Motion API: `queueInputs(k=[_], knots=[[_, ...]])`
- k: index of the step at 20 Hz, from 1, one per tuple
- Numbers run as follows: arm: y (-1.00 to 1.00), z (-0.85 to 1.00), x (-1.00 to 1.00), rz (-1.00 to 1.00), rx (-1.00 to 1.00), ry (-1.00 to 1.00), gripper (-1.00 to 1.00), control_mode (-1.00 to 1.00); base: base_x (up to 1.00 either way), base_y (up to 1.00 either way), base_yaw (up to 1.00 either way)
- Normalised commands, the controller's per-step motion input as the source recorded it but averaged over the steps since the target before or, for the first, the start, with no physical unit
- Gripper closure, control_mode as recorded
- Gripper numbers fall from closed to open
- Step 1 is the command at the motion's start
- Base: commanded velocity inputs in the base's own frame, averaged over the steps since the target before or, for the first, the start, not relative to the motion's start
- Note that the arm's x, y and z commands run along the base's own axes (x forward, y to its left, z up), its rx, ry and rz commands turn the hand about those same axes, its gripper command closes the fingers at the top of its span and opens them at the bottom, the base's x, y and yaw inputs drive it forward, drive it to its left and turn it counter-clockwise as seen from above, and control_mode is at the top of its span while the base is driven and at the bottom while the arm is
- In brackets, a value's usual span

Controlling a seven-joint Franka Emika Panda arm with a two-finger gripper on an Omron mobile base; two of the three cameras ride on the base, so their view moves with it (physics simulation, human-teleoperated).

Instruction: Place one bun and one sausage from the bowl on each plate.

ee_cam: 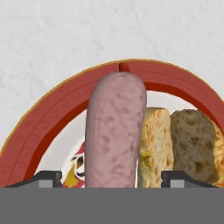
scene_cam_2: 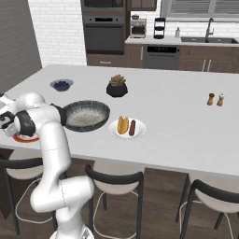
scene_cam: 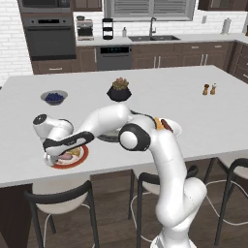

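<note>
The pincer [ee_cam: 112,179] hangs low over the red-rimmed plate [ee_cam: 52,109] near the counter's [scene_cam: 160,92] front left corner, its fingertips [ee_cam: 48,177] spread wide and released. A pale pink sausage [ee_cam: 116,131] lies on the plate between them, touching neither, with a split bun [ee_cam: 179,146] just beside it. The large bowl [scene_cam_2: 86,114] sits mid-counter, a white plate [scene_cam_2: 127,129] with bun and sausage beside it.

The arm reaches left across the counter [scene_cam: 160,89], and the tool [scene_cam: 52,159] sits low over the red-rimmed plate [scene_cam: 80,160] at the near counter edge, where a pink sausage [scene_cam: 64,157] and a bun [scene_cam: 74,152] lie. A white plate [scene_cam: 175,128] with food sits right of the arm. A berry bowl [scene_cam: 54,97], plant pot [scene_cam: 119,90] and two shakers [scene_cam: 209,89] stand farther back.
</note>
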Motion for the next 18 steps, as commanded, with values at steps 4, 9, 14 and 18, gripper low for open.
queueInputs(k=[4, 9, 14, 18], knots=[[0.00, 0.15, -0.02, 0.04, 0.00, -0.03, -1.00, -1.00, 0.00, 0.00, 0.00], [-0.22, 0.83, -0.47, 0.03, 0.02, -0.02, -1.00, -1.00, 0.00, 0.00, 0.00], [-0.94, 0.61, -0.56, -0.01, 0.14, -0.01, -1.00, -1.00, 0.00, 0.00, 0.00], [-1.00, 0.59, -0.31, -0.08, 0.20, 0.00, -1.00, -1.00, 0.00, 0.00, 0.00]])
